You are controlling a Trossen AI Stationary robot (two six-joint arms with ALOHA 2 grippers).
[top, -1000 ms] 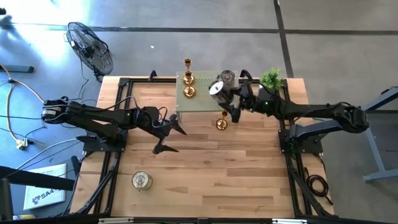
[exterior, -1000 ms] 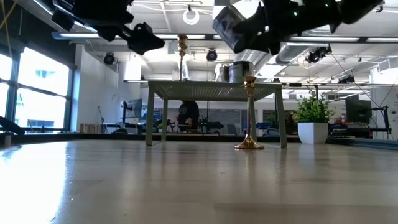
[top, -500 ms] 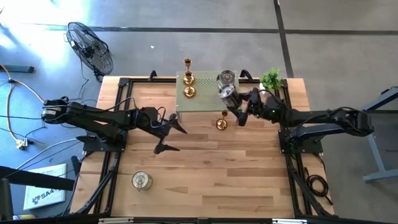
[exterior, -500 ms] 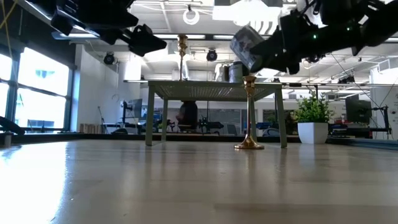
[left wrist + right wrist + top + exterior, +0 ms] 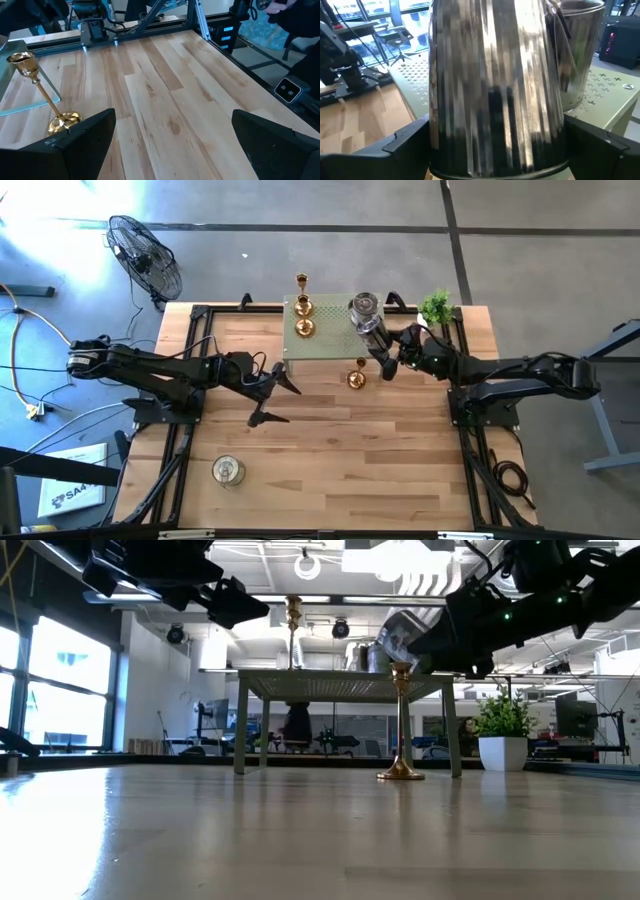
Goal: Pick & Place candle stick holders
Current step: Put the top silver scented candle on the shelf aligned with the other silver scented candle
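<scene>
I find almost nothing I can read; a white sheet (image 5: 72, 492) on the floor beside my table's left front corner carries dark blue lettering, too small for me to make out; nothing on my table shows any label or number.

right end effector (image 5: 378, 345): moved down and a little toward the front of the surface over the last second, staying near the silver jar (image 5: 364, 305) standing on the green raised platform.
held silver holder (image 5: 371, 330): carried along; earlier it was tilted and already close to the standing jar, now just next to it, nearly touching in the high view.
height: in the low view the held silver holder (image 5: 397, 638) has dropped from high above the platform top to just over it, above the tall gold holder (image 5: 402, 720).
right arm: drawn in, elbow less extended.
</scene>
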